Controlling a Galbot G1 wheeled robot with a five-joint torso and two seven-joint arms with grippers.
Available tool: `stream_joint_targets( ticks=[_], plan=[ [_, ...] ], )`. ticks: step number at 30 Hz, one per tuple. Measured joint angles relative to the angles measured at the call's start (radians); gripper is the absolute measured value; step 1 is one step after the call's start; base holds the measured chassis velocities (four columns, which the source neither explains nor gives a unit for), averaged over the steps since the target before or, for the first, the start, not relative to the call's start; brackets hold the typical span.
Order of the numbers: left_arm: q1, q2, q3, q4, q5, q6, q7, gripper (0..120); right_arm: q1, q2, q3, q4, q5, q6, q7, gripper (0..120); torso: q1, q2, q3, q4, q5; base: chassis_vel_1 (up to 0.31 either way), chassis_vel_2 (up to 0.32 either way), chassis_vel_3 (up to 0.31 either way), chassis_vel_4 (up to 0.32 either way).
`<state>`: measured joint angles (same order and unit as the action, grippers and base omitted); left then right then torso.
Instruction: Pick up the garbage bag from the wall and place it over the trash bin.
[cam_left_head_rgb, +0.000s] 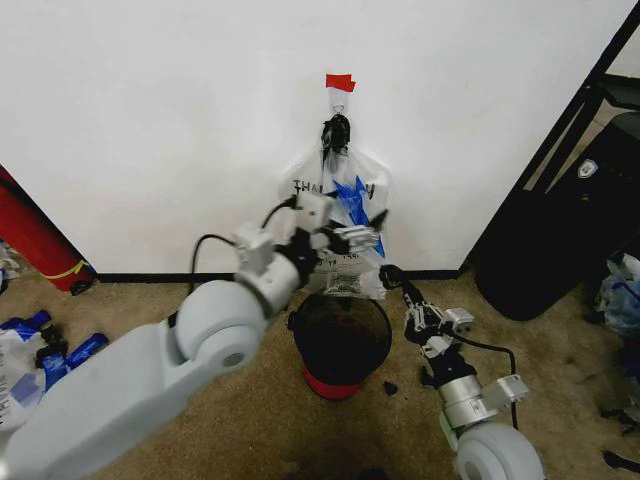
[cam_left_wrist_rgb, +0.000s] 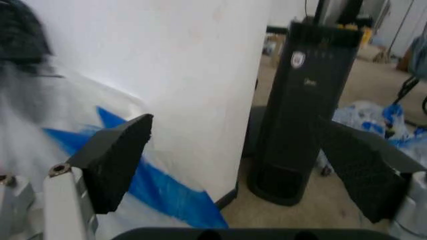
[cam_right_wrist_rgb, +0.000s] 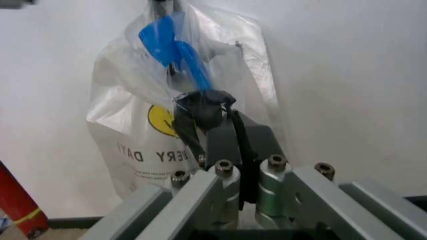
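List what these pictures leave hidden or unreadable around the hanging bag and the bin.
- Head view: the left tool covers the garbage bag's lower print.
- Head view: the bag's handles bunch over the hook, hiding how they hang.
- Head view: the trash bin's inside is too dark.
- Right wrist view: the right tool blocks part of the lettering.

Access to the garbage bag (cam_left_head_rgb: 340, 205) is being blocked from below by the trash bin (cam_left_head_rgb: 340, 338); open carpet (cam_left_head_rgb: 560, 345) is being left on the right.
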<state>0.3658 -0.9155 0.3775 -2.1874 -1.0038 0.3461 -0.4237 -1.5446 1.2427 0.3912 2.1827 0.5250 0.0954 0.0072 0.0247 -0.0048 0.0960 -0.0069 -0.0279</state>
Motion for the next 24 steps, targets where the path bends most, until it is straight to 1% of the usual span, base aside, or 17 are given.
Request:
stream_joint_targets(
  ticks=[2, 3, 4, 5, 6, 7, 9, 11, 12, 13, 17, 18, 19, 21, 22, 23, 24],
  plan=[
    [-0.045, -0.036, 0.034, 0.059, 0.002, 0.024, -0.015, 86, -0.004, 0.005, 0.002, 0.005, -0.001, 0.001, -0.001, 0, 0.000, 0.000, 0.000, -0.0002, 0.0000, 0.000, 0.000, 0.000, 0.000],
    [-0.057, -0.046, 0.040, 0.080, 0.015, 0.055, -0.031, 84, -0.007, 0.006, 0.003, 0.010, -0.001, 0.001, -0.001, 0, 0.000, 0.000, 0.000, -0.0001, 0.0000, 0.000, 0.000, 0.000, 0.000],
    [-0.057, -0.046, 0.040, 0.080, 0.015, 0.055, -0.031, 84, -0.007, 0.006, 0.003, 0.010, -0.001, 0.001, -0.001, 0, 0.000, 0.000, 0.000, -0.0001, 0.0000, 0.000, 0.000, 0.000, 0.000],
    [-0.063, -0.050, 0.042, 0.090, 0.029, 0.080, -0.044, 82, -0.010, 0.006, 0.004, 0.014, -0.001, 0.002, -0.002, 0, 0.000, 0.000, 0.000, -0.0001, 0.0000, 0.000, 0.000, 0.000, 0.000],
    [-0.073, -0.053, 0.046, 0.101, 0.058, 0.121, -0.062, 81, -0.013, 0.006, 0.007, 0.018, -0.001, 0.002, -0.002, 0, 0.000, 0.000, 0.000, 0.0002, -0.0002, 0.000, 0.000, 0.000, 0.000],
    [-0.084, -0.052, 0.050, 0.103, 0.074, 0.159, -0.075, 77, -0.016, 0.006, 0.010, 0.020, -0.002, 0.002, -0.002, 0, 0.000, 0.000, 0.000, 0.0002, -0.0002, 0.000, 0.000, 0.000, 0.000],
    [-0.087, -0.051, 0.051, 0.103, 0.077, 0.172, -0.080, 75, -0.016, 0.005, 0.011, 0.021, -0.001, 0.002, -0.002, 0, 0.000, 0.000, 0.000, 0.0002, -0.0001, 0.000, 0.000, 0.000, 0.000],
    [-0.098, -0.046, 0.055, 0.103, 0.081, 0.211, -0.097, 68, -0.017, 0.004, 0.014, 0.024, 0.000, 0.002, -0.002, 0, 0.000, 0.000, 0.000, 0.0000, -0.0001, 0.000, 0.000, 0.000, 0.000],
    [-0.102, -0.033, 0.058, 0.101, 0.083, 0.237, -0.106, 61, -0.017, 0.002, 0.018, 0.030, 0.002, 0.001, -0.001, 0, 0.000, 0.000, 0.000, 0.0001, -0.0001, 0.000, 0.000, 0.000, 0.000],
    [-0.102, -0.033, 0.058, 0.101, 0.083, 0.237, -0.106, 61, -0.017, 0.002, 0.018, 0.030, 0.002, 0.001, -0.001, 0, 0.000, 0.000, 0.000, 0.0001, -0.0001, 0.000, 0.000, 0.000, 0.000],
    [-0.096, -0.029, 0.062, 0.095, 0.070, 0.244, -0.109, 47, -0.021, -0.001, 0.023, 0.041, 0.009, -0.002, 0.001, 0, 0.000, 0.000, 0.000, 0.0001, -0.0002, 0.000, 0.000, 0.000, 0.000],
    [-0.096, -0.029, 0.062, 0.095, 0.070, 0.244, -0.109, 47, -0.021, -0.001, 0.023, 0.041, 0.009, -0.002, 0.001, 0, 0.000, 0.000, 0.000, 0.0001, -0.0002, 0.000, 0.000, 0.000, 0.000],
    [-0.096, -0.030, 0.065, 0.095, 0.063, 0.244, -0.109, 40, -0.022, -0.002, 0.025, 0.043, 0.011, -0.003, 0.001, 0, 0.000, 0.000, 0.000, -0.0001, -0.0002, 0.000, 0.000, 0.000, 0.000],
    [-0.097, -0.032, 0.071, 0.094, 0.044, 0.247, -0.110, 32, -0.023, -0.003, 0.028, 0.045, 0.012, -0.003, 0.002, 0, 0.000, 0.000, 0.000, 0.0000, -0.0001, 0.000, 0.000, 0.000, 0.000],
    [-0.097, -0.032, 0.071, 0.094, 0.044, 0.247, -0.110, 32, -0.023, -0.003, 0.028, 0.045, 0.012, -0.003, 0.002, 0, 0.000, 0.000, 0.000, 0.0000, -0.0001, 0.000, 0.000, 0.000, 0.000],
    [-0.099, -0.035, 0.073, 0.095, 0.033, 0.248, -0.113, 29, -0.023, -0.004, 0.029, 0.046, 0.012, -0.003, 0.003, 0, 0.000, 0.000, 0.000, 0.0001, -0.0002, 0.000, 0.000, 0.000, 0.000],
    [-0.105, -0.045, 0.079, 0.102, 0.017, 0.251, -0.120, 22, -0.025, -0.005, 0.031, 0.047, 0.013, -0.004, 0.003, 0, 0.000, 0.000, 0.000, 0.0002, -0.0002, 0.000, 0.000, 0.000, 0.000]
  ],
)
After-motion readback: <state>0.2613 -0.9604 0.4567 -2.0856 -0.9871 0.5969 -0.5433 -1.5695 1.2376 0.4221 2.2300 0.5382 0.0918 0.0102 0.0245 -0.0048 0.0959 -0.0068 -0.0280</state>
